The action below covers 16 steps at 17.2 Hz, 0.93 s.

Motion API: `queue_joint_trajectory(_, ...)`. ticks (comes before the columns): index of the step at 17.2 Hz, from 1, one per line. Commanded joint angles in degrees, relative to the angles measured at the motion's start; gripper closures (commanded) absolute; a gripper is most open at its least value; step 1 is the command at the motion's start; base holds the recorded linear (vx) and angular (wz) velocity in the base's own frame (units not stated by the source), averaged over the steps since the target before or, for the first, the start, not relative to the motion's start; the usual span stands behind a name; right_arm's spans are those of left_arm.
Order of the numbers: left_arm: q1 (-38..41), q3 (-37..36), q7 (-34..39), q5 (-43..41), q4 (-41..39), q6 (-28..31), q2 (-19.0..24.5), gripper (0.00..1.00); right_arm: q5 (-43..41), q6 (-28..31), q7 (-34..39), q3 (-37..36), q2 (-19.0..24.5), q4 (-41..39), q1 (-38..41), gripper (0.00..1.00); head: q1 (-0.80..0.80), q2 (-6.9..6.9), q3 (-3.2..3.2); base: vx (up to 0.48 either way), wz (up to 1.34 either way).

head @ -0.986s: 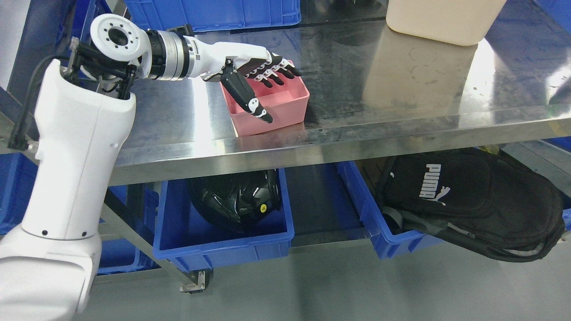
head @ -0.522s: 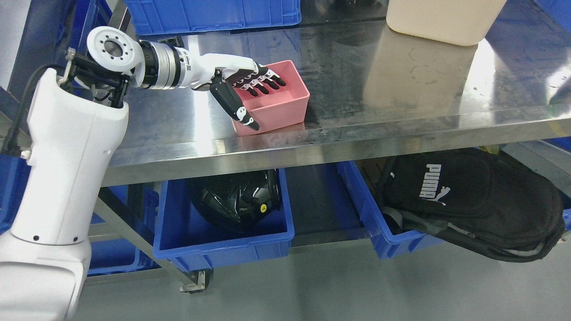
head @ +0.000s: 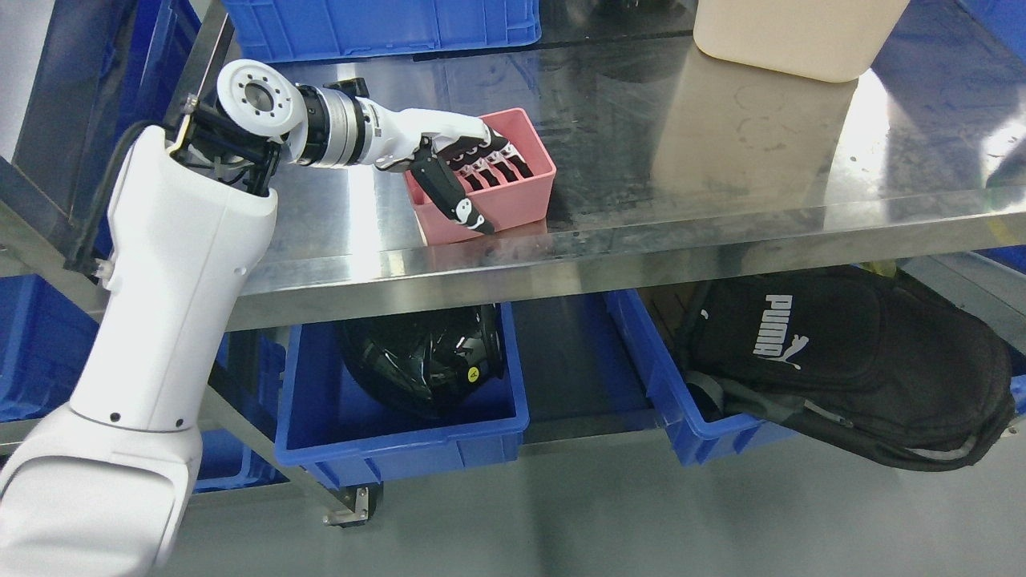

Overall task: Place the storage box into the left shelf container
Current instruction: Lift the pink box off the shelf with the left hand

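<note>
Since half a second ago my left hand has dropped from hovering over the small pink plastic storage box to gripping it: my four black-tipped fingers now reach down inside the box over its near-left wall, and my thumb presses the outside of the front wall, so the wall is pinched between them. My forearm and elbow have swung toward three o'clock, closer to the box. The box itself has not moved; it sits upright on the polished stainless-steel table, close to the front edge.

At two o'clock from the box, well apart, a cream rectangular plastic tub stands at the table's far side, its reflection stretching across the metal. A blue plastic crate sits at the far edge, at eleven o'clock.

Under the table, at six o'clock from the box, a blue plastic bin holds a glossy black helmet. At four o'clock a second blue bin carries a black fabric backpack that spills over its rim. The floor is smooth grey.
</note>
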Motion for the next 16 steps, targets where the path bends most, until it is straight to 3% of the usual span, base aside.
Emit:
queue_joint_trajectory(1, 0.35, 1.91, -1.2, -2.32, 4.8, -7.05, -2.83, 0.7, 0.09, -0.04, 0.02, -0.27, -1.0, -1.0, 0.53, 0.0, 0.0, 0.0, 0.0, 0.0, 0.0)
queue_joint_trajectory(3, 0.88, 5.07, -3.22, -2.67, 4.89, -10.06, -2.74, 0.91, 0.09, -0.04, 0.02, -0.27, -1.0, -1.0, 0.53, 0.0, 0.0, 0.0, 0.0, 0.0, 0.0)
queue_joint_trajectory(5, 1.06, 7.53, -3.67, -2.76, 5.15, -13.13, -2.65, 1.0, 0.09, -0.04, 0.02, -0.27, -1.0, -1.0, 0.53, 0.0, 0.0, 0.0, 0.0, 0.0, 0.0)
queue_joint_trajectory(7, 1.06, 12.62, -3.67, -2.41, 5.16, -13.41, -3.79, 1.0, 0.09, -0.04, 0.02, -0.27, -1.0, -1.0, 0.53, 0.0, 0.0, 0.0, 0.0, 0.0, 0.0)
queue_joint_trajectory(9, 2.37, 22.86, -3.32, -1.88, 5.33, -13.24, -8.07, 0.99, 0.09, -0.04, 0.02, -0.27, -1.0, -1.0, 0.53, 0.0, 0.0, 0.0, 0.0, 0.0, 0.0)
queue_joint_trajectory(10, 3.86, 26.76, -3.23, -1.1, 5.42, -13.24, -8.07, 0.99, 0.09, -0.04, 0.02, -0.27, -1.0, -1.0, 0.53, 0.0, 0.0, 0.0, 0.0, 0.0, 0.0)
queue_joint_trajectory(16, 8.0, 27.5, 6.08, 24.18, 2.09, -13.24, -8.07, 0.99, 0.09, -0.04, 0.02, -0.27, -1.0, -1.0, 0.53, 0.0, 0.0, 0.0, 0.0, 0.0, 0.0)
